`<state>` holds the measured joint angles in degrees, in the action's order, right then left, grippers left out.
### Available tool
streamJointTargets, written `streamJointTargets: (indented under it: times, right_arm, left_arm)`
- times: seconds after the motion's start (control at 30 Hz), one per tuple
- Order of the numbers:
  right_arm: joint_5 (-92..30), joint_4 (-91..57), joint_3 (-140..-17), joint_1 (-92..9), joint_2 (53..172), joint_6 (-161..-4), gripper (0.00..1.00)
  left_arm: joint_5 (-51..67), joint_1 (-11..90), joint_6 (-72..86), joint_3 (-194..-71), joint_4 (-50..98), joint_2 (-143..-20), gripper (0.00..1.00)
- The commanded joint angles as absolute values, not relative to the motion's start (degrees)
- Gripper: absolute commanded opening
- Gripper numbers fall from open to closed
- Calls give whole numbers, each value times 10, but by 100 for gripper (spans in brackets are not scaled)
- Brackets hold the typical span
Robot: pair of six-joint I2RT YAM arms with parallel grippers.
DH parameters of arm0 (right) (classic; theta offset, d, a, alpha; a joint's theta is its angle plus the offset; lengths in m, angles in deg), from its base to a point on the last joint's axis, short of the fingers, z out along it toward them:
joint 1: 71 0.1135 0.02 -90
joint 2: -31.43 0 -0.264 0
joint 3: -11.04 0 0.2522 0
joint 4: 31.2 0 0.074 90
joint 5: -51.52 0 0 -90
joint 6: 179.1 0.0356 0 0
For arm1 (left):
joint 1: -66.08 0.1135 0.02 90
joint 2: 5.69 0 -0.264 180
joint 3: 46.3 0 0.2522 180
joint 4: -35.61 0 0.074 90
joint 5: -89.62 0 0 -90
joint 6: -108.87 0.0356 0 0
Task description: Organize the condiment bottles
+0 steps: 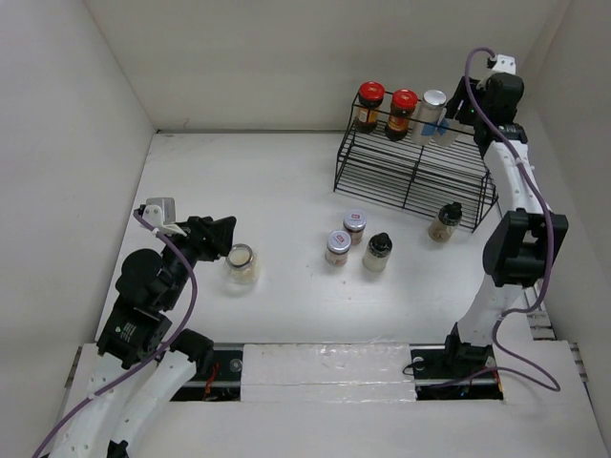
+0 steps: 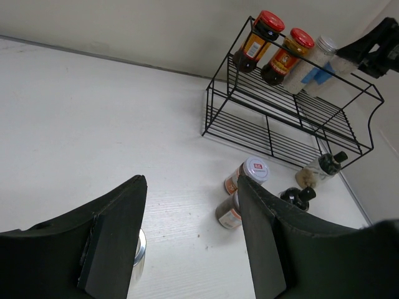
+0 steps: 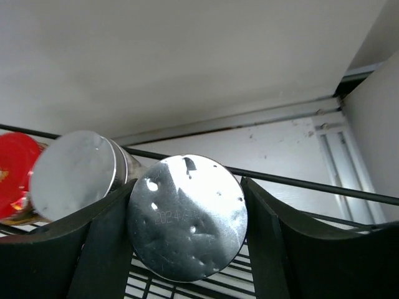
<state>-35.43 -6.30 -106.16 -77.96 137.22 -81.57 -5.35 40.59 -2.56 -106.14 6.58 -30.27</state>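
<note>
Right arm is up at the black wire rack (image 1: 415, 176). The right claw (image 3: 187, 184) is closed on a silver-lidded jar (image 3: 187, 218), one finger against each side of the lid. The lid faces straight into the wrist camera, so the jar's long axis runs away from the claw, down toward the top tier.

Just beside it to the left sits the neighbour jar (image 3: 73, 174), also silver-lidded. Beyond that the two red-lidded jars (image 1: 370, 100) line the same tier.

That's the relation that counts: the held jar goes down at the open end of the row. The neighbour is tight on one side, with the rack's end wires and the side wall close on the other (little room to swing, I'd say, so a straight pull-back looks safest).

High above the surface (image 1: 277, 181), the left claw (image 2: 191, 182) gapes wide and holds nothing. A lone jar (image 1: 241, 263) stands lower down, half hidden behind a finger in the wrist view.

Mid-surface, a cluster of three jars (image 1: 338, 246) waits with open room all round. A black-capped jar (image 1: 445, 221) stands at the rack's foot, nearer the right arm.
</note>
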Motion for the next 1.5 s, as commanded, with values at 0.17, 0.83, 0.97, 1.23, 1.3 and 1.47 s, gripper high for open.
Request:
streamJointTargets:
  times: [0.17,0.83,0.97,1.23,1.3,1.47]
  right_arm:
    - [-373,-50,-1151,-764,1407,-812,71]
    - [-322,-298,-725,-440,1098,-812,7]
    - [-316,-304,-700,-309,1136,-819,48]
    - [-446,-262,-615,-209,1127,-803,86]
    - [-385,-290,-598,-199,1136,-803,92]
    - [-358,-275,-670,-103,1234,-857,100]
  left_arm:
    - [-60,408,-18,-1061,91,-305,56]
    - [-92,408,-29,-1061,86,-305,54]
    - [-143,408,-42,-1061,73,-299,54]
    - [-194,408,-64,-1061,67,-265,61]
    - [-194,408,-64,-1061,67,-270,61]
    - [-218,408,-69,-1066,60,-282,66]
